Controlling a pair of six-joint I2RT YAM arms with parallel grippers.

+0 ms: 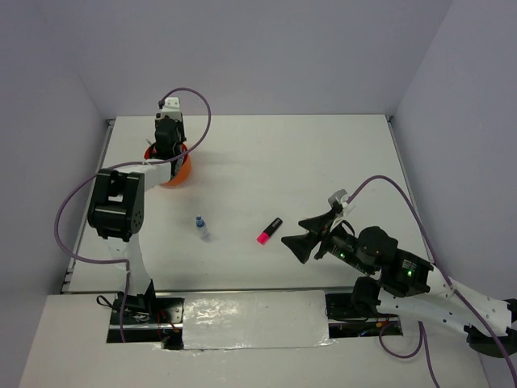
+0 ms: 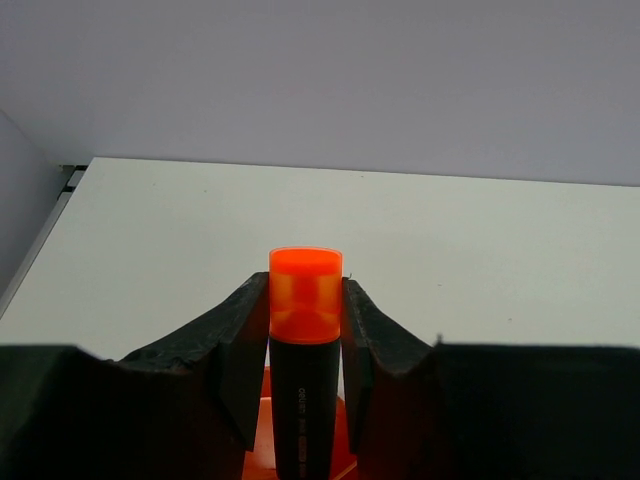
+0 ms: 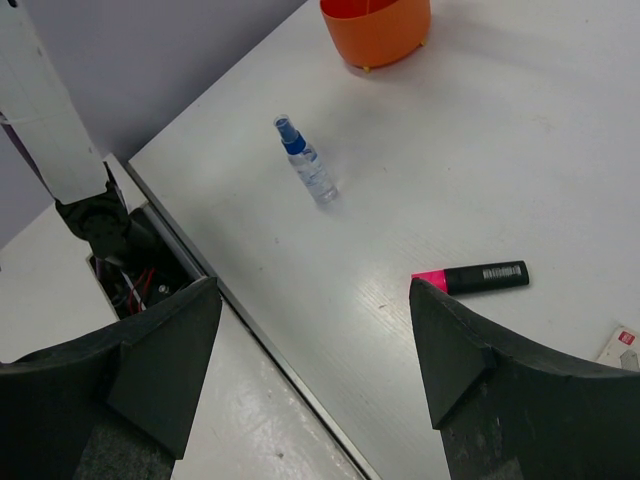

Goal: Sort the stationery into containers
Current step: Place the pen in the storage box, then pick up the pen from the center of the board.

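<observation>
My left gripper (image 2: pixel 305 290) is shut on a black highlighter with an orange cap (image 2: pixel 303 340), held upright with the cap on top. It hangs right over the round orange organiser (image 1: pixel 181 173), whose orange plastic (image 2: pixel 262 450) shows below the jaws. On the table lie a black highlighter with a pink cap (image 1: pixel 269 230) (image 3: pixel 475 277) and a blue-capped clear bottle (image 1: pixel 201 227) (image 3: pixel 306 162). My right gripper (image 1: pixel 298 240) (image 3: pixel 315 290) stands open just right of the pink highlighter, with nothing between its fingers. The organiser (image 3: pixel 376 30) sits far off in the right wrist view.
A small white and pink piece (image 3: pixel 622 346) lies at the right edge of the right wrist view. The table's near edge (image 3: pixel 250 325) and a cable pit (image 3: pixel 135 275) run under the right gripper. Grey walls enclose the table on three sides.
</observation>
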